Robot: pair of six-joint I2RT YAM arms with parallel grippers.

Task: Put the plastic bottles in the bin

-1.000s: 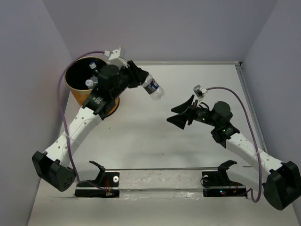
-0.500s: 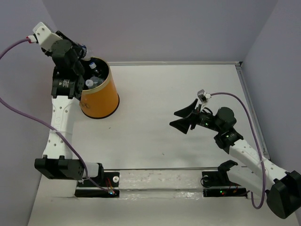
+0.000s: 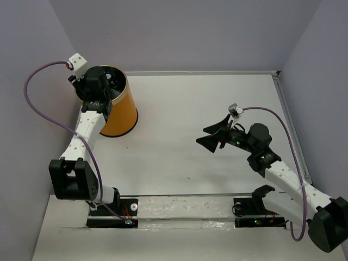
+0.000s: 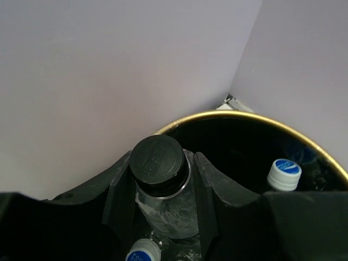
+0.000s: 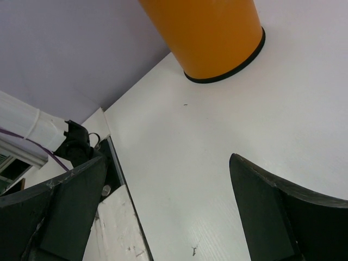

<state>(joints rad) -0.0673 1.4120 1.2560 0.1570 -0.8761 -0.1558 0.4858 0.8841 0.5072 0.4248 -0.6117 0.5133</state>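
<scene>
Down in the tall orange round bin (image 4: 261, 117) with the black inside: two clear plastic bottles with white caps (image 4: 284, 173). At the bin's mouth, squeezed tight in the left gripper (image 4: 161, 182): one more clear plastic bottle with a dark cap (image 4: 157, 160), cap up. Well apart, over the white table (image 3: 179, 109): right gripper (image 3: 209, 135), spread wide open.

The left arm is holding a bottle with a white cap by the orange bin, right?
Not quite. The cap is black, not white; the left wrist view shows it. The rest holds: the left gripper grips the bottle by the orange bin.
</scene>
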